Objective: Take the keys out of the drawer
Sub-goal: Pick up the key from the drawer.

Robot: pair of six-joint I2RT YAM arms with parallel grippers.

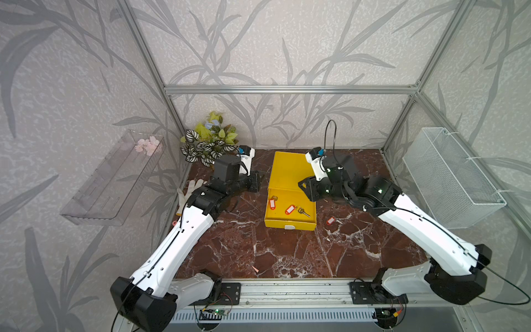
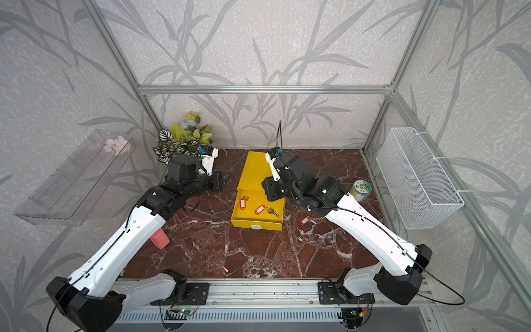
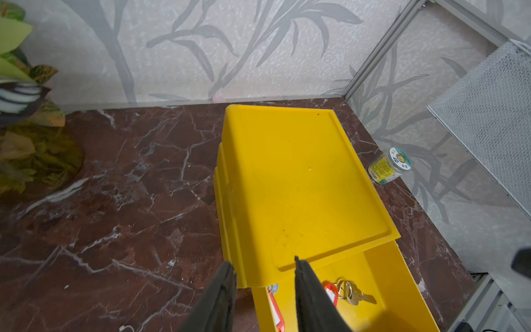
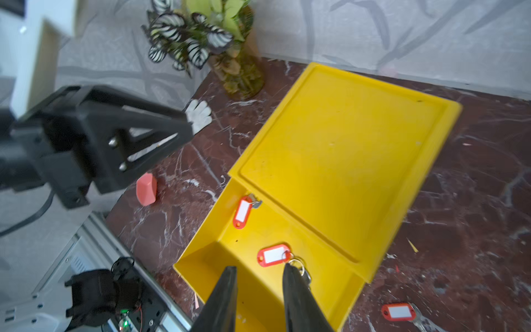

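Drawer (image 1: 290,224) open, 2 red-tag keys (image 1: 290,209) inside, 3rd key (image 1: 330,220) on counter (image 1: 287,253) beside it, L gripper (image 3: 262,260) & R gripper (image 4: 259,266) unclenched, empty.

Three keys (image 1: 290,209) — one drawer (image 1: 275,222), plant (image 1: 208,143), glove (image 1: 191,186), jar (image 2: 360,191), cup (image 2: 159,239).

Your loose key (image 4: 421,321) runs off the right wrist view's edge; a right gripper (image 4: 259,266) finger (image 4: 301,301) half hides the drawer key (image 4: 307,276).
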